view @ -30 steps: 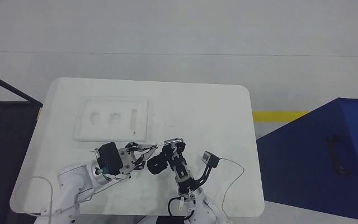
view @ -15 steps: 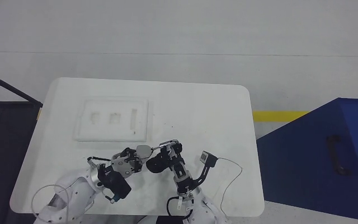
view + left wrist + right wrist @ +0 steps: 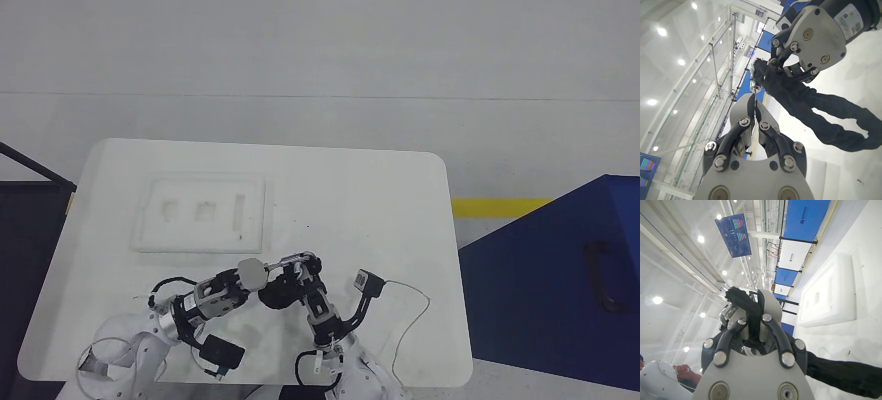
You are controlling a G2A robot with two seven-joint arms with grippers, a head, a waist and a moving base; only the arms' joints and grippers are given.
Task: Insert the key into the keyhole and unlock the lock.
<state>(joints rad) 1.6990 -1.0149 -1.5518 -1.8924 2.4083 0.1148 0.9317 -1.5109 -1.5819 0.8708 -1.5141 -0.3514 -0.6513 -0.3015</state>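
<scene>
The left end effector (image 3: 753, 101) is clamped on the key (image 3: 754, 93), whose tip meets the keyhole (image 3: 755, 87) of the lock (image 3: 770, 81). The right end effector (image 3: 751, 306) grips that black-sleeved lock above the counter (image 3: 380, 200).

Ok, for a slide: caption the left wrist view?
Left pincer holds the key against the metal end of the black-sleeved lock gripped by the right pincer.

I've got both arms bent inward, wrists turned toward each other, grippers almost tip to tip. The left gripper (image 3: 754, 101) has its jaws pinched on the key (image 3: 754, 94). The right gripper (image 3: 752, 308) has its jaws clamped on the lock (image 3: 738, 297).
</scene>
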